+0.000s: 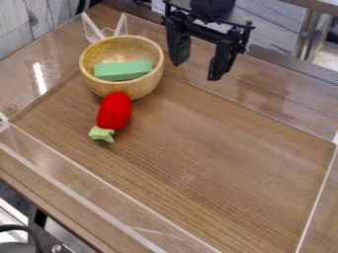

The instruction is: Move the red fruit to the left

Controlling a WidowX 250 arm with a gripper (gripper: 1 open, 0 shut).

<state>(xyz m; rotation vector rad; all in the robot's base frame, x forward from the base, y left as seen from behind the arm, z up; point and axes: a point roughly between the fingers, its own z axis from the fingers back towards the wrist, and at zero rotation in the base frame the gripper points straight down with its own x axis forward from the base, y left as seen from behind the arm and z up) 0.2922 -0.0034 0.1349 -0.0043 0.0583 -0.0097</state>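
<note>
Wood-grain tabletop [211,158], brown and glossy, fills most of the view, and low clear plastic walls [317,198] fence it on every side, catching pale reflections along their edges.

Above the far edge of this surface hangs a black robot gripper [196,61], pointing straight down. Its two dark fingers [219,63] stand wide apart with open air between them, and nothing is held. The fingertips hover above the wood, clear of every object.

To the left of the fingers, and a little nearer the viewer, sits a round light wooden bowl [149,80] with a pale yellow rim. It stands upright on the table, near the left fingertip but not touching it. Inside the bowl lies a green block-shaped item [122,70], flat against the bottom and tilted slightly.

Below and to the left of the fingers, just in front of the bowl, lies the small rounded bright red plush fruit [114,112], much like a strawberry. It rests on its side on the bare wood, its red body close against the bowl's near outer wall, though whether the two touch cannot be told. Its light green leafy stem end [102,134] points away from the bowl, toward the viewer. The fruit is well apart from both fingers.
</note>
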